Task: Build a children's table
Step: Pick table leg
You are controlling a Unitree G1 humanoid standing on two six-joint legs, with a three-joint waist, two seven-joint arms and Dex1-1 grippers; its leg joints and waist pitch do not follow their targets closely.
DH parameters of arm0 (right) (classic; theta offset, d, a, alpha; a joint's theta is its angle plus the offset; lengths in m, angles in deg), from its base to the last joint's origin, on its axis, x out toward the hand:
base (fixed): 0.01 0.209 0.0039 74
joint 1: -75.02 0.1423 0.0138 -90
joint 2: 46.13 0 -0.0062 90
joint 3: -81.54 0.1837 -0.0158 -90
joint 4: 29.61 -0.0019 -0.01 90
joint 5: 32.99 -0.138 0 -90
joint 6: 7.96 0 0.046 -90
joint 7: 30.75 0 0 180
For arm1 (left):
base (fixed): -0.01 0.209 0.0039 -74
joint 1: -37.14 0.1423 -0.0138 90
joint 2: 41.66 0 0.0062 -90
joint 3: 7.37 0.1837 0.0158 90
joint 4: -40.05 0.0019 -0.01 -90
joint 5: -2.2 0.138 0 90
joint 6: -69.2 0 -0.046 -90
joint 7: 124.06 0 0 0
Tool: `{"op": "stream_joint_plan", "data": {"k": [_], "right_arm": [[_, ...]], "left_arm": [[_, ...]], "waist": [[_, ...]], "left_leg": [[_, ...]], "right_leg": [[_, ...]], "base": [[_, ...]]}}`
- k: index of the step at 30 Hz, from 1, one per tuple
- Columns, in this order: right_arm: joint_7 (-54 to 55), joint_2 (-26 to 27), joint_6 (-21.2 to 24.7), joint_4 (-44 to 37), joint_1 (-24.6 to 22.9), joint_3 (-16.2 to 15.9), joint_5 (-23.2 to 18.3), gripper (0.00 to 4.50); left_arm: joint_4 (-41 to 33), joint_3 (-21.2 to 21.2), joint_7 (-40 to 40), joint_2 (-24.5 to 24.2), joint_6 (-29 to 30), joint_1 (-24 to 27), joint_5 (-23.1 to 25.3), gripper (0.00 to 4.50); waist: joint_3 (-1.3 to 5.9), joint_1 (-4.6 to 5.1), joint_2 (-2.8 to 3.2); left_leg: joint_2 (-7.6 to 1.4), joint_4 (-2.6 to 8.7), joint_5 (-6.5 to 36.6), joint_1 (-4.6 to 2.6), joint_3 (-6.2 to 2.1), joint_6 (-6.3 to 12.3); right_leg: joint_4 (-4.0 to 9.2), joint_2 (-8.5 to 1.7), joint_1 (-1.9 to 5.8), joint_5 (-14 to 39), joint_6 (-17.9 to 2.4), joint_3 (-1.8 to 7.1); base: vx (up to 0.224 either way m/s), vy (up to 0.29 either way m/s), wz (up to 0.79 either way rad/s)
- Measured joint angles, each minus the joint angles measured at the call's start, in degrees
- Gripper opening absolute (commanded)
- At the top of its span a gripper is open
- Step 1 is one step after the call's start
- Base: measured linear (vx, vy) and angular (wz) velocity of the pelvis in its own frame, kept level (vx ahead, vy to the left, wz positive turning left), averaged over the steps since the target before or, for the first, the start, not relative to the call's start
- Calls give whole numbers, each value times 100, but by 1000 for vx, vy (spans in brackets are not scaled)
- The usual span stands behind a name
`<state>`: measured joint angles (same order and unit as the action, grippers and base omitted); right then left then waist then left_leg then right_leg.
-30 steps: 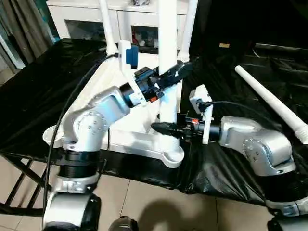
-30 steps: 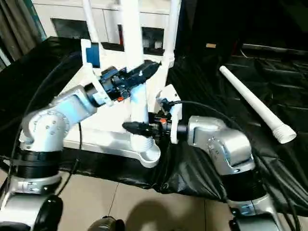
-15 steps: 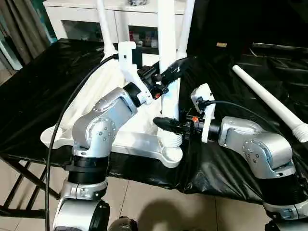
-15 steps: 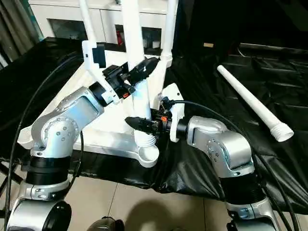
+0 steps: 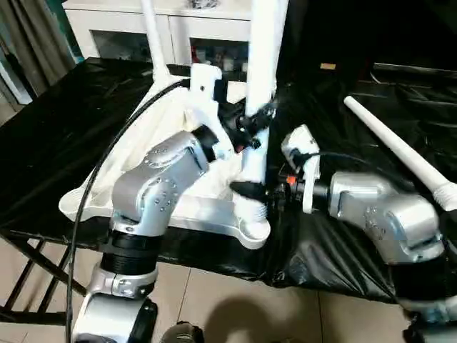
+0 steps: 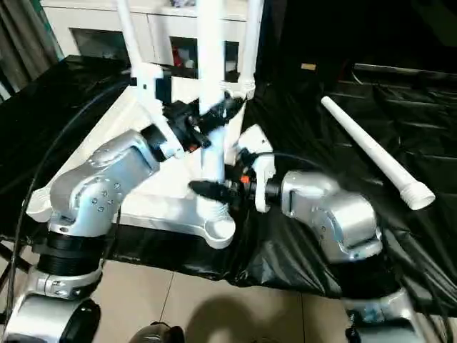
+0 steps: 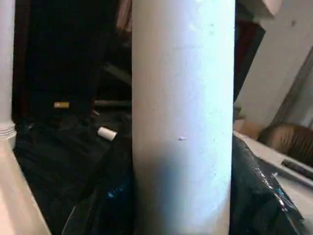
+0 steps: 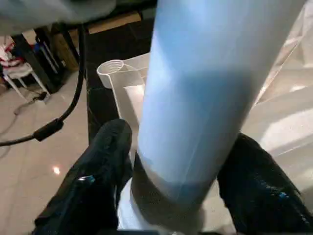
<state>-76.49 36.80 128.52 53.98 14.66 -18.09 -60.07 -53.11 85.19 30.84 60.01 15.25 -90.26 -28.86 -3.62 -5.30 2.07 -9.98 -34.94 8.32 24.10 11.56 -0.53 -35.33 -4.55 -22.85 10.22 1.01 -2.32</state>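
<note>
Left eye view gives me the whole job: the white tabletop [image 5: 178, 207] lies upside down on the black sheet [image 5: 57, 136], with two far legs [image 5: 151, 36] already standing in their sockets. The near leg [image 5: 260, 78] stands upright over the near corner socket [image 5: 251, 230], its ribbed end just at the socket mouth; I judge it not fully seated yet. A fourth leg [image 5: 400, 153] lies loose on the sheet, well apart to my right.

My left gripper [image 5: 251, 123] has its black fingers either side of the near leg partway up. In the left wrist view the tube sits snug between both fingers [image 7: 110, 196], so I read that as a grip on it. My right gripper [image 5: 246, 189] straddles the same leg low down, just above the socket. In the right wrist view its fingers [image 8: 105, 166] flank the tube, but I cannot tell whether they press it or stand slightly off.

The risk I see is tilt. If the lower gripper is loose, only the upper one steers the leg, and pushing down off-axis could jam the ribbed end against the socket rim or lever the near corner of the tabletop up. The smooth tube could also slip through the fingers under load.
</note>
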Motion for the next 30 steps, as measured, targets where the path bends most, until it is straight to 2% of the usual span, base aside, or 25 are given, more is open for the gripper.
{"op": "stream_joint_plan", "data": {"k": [8, 16, 30], "right_arm": [[-228, -49, 23, 341, 160, -20, -7, 300], [-304, 162, 74, 681, 197, -18, -53, 300], [-417, 209, 62, 782, 281, -25, -44, 300]], "left_arm": [[-20, 93, -166, -120, 5, -58, 41, 184], [-97, 131, -213, -86, 22, -57, 34, 184], [-108, 203, -288, -91, 110, -57, 31, 184]], "waist": [[0, 2, 0], [0, 1, 0], [0, -2, 0]], "left_leg": [[0, 0, 0, 1, 0, 0], [0, -1, 0, 1, 0, 0], [0, -1, 0, 1, 0, 0]], "right_leg": [[0, 0, -1, -1, -2, 1], [0, 0, -1, -1, -3, 0], [-1, 0, -1, -2, -3, 0]], "base": [[0, 0, 0], [0, 0, 0], [0, 0, 0]]}}
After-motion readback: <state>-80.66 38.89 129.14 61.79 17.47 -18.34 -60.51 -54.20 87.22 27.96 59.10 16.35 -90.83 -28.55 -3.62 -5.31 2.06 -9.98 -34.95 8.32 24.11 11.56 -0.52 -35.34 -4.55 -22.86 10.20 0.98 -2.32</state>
